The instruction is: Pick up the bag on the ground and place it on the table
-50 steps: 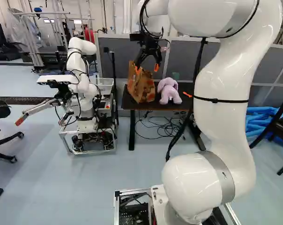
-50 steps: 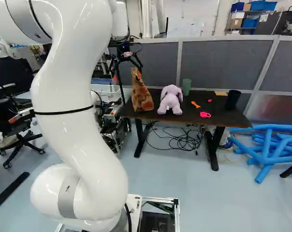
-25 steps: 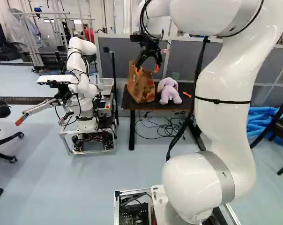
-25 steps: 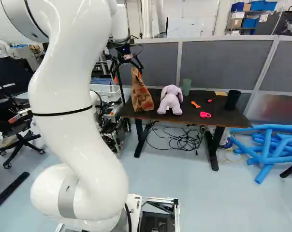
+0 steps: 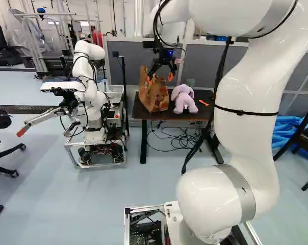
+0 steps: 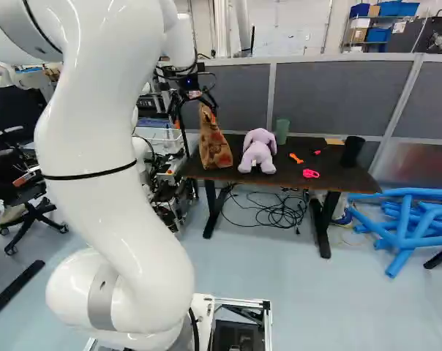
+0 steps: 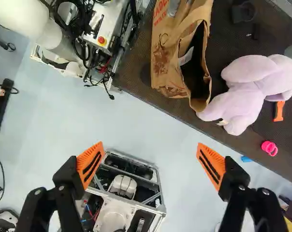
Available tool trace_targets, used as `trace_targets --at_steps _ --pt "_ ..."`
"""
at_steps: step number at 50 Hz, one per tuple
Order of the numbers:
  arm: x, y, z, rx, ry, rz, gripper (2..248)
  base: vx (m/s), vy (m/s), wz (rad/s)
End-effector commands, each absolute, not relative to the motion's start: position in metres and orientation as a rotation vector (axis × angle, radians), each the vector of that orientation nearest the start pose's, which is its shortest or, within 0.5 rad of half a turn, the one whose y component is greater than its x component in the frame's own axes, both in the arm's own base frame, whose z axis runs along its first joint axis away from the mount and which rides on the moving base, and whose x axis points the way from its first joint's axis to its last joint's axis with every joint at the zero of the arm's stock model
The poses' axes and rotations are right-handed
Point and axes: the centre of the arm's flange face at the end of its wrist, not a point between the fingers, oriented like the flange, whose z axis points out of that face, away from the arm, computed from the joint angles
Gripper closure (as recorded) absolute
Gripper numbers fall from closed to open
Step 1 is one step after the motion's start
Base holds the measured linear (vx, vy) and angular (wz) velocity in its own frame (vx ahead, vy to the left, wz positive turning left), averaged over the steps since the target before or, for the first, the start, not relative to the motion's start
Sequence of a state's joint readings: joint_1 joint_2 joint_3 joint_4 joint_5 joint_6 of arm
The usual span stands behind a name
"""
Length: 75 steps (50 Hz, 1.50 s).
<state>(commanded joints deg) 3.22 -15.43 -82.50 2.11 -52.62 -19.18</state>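
Brown paper bag (image 7: 167, 58) standing upright on the dark table (image 6: 316, 178), at its left end in both base views. In your wrist view its mouth gapes; a pale slip shows against the inside wall, and the rest of the inside is too dark to tell. Also on the table, in the right base view, are a green cup (image 6: 282, 131) and a black cup (image 6: 352, 151); you cannot see into either. Your gripper (image 5: 160, 78) is spread wide with nothing between its fingers, apart from the bag, which lies ahead of it in the wrist view. That view cuts off part of the bag, and your arm hides part of the room in both base views. A lilac stuffed animal (image 6: 257, 151) sits beside the bag, near an orange tool (image 6: 296, 158) and a pink ring (image 6: 310, 173). Cables (image 6: 276, 213) coil on the pale blue floor (image 5: 57, 204); grey partitions (image 6: 338, 95) stand behind, with blue tubes (image 6: 405, 227) at the right.
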Motion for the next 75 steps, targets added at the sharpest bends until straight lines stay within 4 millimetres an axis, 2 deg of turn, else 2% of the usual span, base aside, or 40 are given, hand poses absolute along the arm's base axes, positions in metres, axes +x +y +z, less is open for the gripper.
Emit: trace_targets --at_steps 21,40,57,75 --pt "0.561 0.031 0.597 -3.068 -0.515 -0.549 3 0.000 0.000 0.000" --pt "0.539 0.025 0.565 -3.056 -0.442 -0.723 3 0.000 0.000 0.000" --pt "0.511 0.020 0.532 -3.027 -0.366 -0.905 3 0.000 0.000 0.000" --pt "0.471 0.014 0.493 -2.970 -0.279 -1.117 3 0.000 0.000 0.000"
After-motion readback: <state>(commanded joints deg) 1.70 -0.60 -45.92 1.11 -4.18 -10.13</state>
